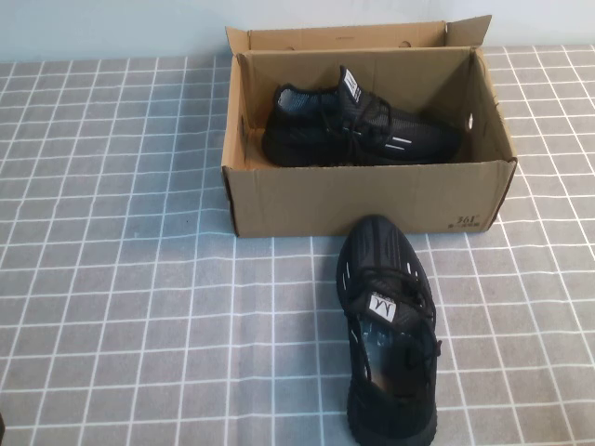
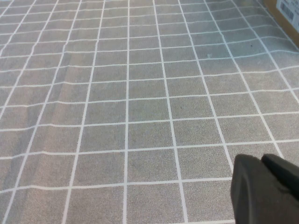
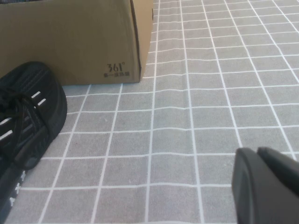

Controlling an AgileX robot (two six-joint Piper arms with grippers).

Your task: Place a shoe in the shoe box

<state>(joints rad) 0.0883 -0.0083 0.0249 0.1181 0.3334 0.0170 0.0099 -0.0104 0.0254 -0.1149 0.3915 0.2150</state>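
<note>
Spread across the whole scene, a grey tablecloth (image 1: 112, 279) ruled in a white grid. At the far centre, one open brown cardboard shoe box (image 1: 372, 200), flaps raised, "361°" printed on a front corner. Two black mesh shoes in all, each with white dashes along the sides and a white tongue label. Inside the box, one shoe (image 1: 358, 130) lying crosswise, toe toward the robot's right. Just in front of the box, the second shoe (image 1: 389, 330) flat on the cloth, toe close to the front wall, heel toward the robot. Seen only from the wrist cameras, the left gripper (image 2: 266, 189) low over bare cloth, fingers together; the right gripper (image 3: 266, 184), likewise closed and empty, near the outside shoe and the box corner.
</note>
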